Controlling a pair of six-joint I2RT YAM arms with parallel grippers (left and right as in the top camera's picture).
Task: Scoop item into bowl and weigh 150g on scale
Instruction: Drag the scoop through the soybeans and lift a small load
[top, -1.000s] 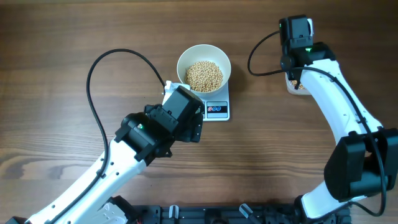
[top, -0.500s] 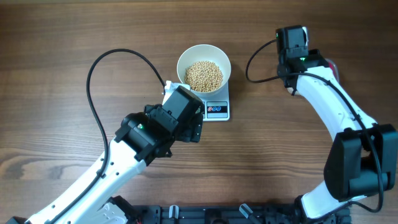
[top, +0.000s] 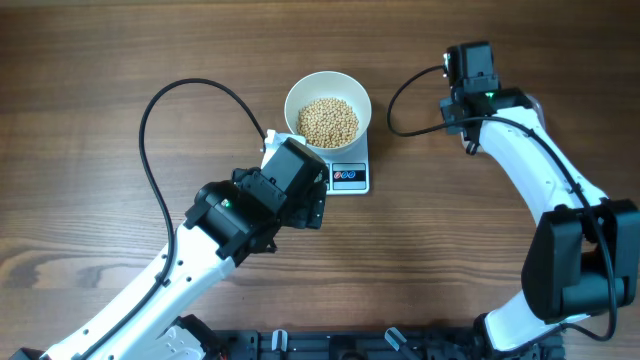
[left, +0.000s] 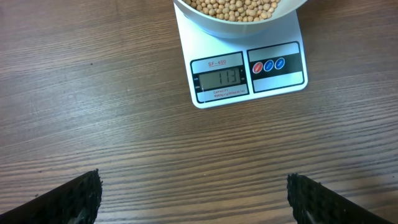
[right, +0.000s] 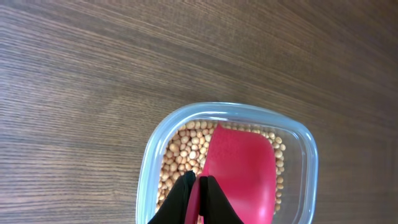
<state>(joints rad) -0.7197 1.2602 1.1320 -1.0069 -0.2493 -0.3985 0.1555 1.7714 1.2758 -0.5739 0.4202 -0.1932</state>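
The white bowl (top: 328, 92) holds tan beans (top: 329, 122) and stands on the white scale (left: 249, 68), whose display reads 113. In the left wrist view my left gripper (left: 193, 199) hovers open over bare wood just in front of the scale, with nothing between its fingers. My right gripper (right: 199, 182) is shut on the handle of a red scoop (right: 242, 168). The scoop's bowl lies over beans (right: 186, 149) inside a clear plastic container (right: 148, 174). In the overhead view the right arm (top: 470, 75) hides that container.
Black cables loop across the wood behind each arm, one at the left (top: 160, 110) and one near the right wrist (top: 405, 100). The arm bases stand along the table's front edge (top: 400, 345).
The right wrist has swung slightly left and now covers the container in the overhead view. The left arm, bowl and scale have not moved.
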